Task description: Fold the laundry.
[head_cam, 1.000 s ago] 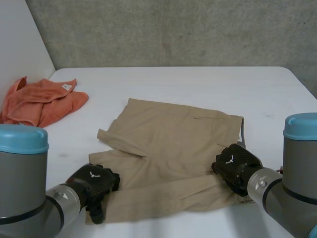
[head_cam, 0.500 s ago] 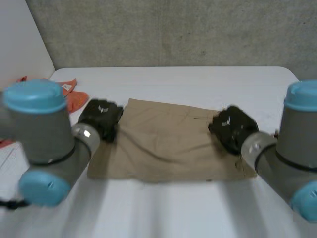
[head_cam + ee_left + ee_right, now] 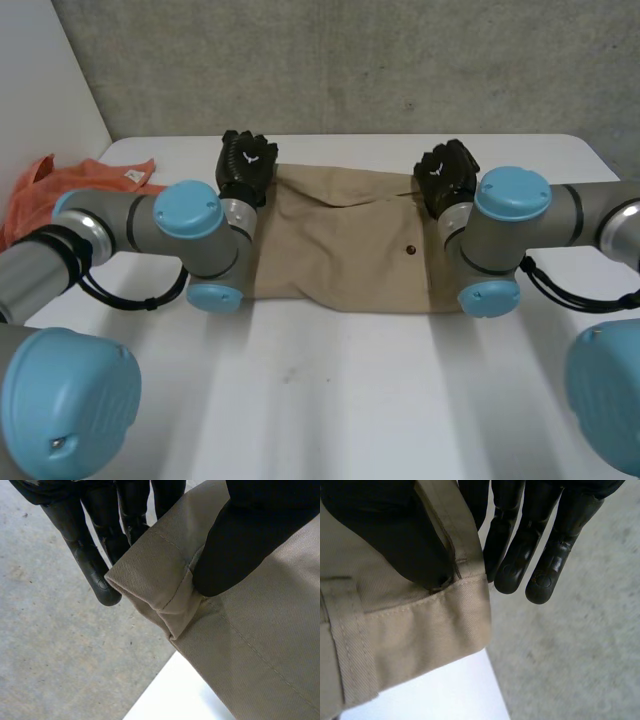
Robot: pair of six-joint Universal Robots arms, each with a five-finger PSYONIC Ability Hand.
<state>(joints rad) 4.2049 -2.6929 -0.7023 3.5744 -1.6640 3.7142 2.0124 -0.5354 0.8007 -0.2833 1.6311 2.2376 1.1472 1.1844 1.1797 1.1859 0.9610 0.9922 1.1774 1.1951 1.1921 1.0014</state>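
Tan garment (image 3: 345, 235) sits mid-surface, toward the far side, folded to a wide rectangle. Its long axis runs side to side between the two hands, with the near edge lying flat on the white surface (image 3: 330, 400).

Left hand (image 3: 247, 165) is at the far left corner of the garment. In the left wrist view the hand (image 3: 250, 540) pinches that corner: the thumb presses on top of the tan garment (image 3: 240, 645) and the fingers (image 3: 95, 555) run straight behind the hem. A stitched seam and a folded-over hem corner sit right at the thumb tip.

Right hand (image 3: 446, 175) is at the far right corner. In the right wrist view the hand (image 3: 390, 535) has the same grip: the thumb is on the cloth face and the fingers (image 3: 520, 545) are straight behind the edge, clamping the tan garment (image 3: 420, 630). A belt loop (image 3: 345, 640) is sewn on the band just beside the thumb, so this is the waistband end.

A small dark button (image 3: 411, 249) shows on the garment's right half. Each hand has a white mark on its back, too small to read.

Orange cloth (image 3: 60, 190) is bunched at the left edge of the surface, well apart from the garment. It has a white tag (image 3: 131, 176), print not legible.

A grey concrete wall (image 3: 350, 60) stands behind the surface. Both arms reach forward, elbows over the near half.
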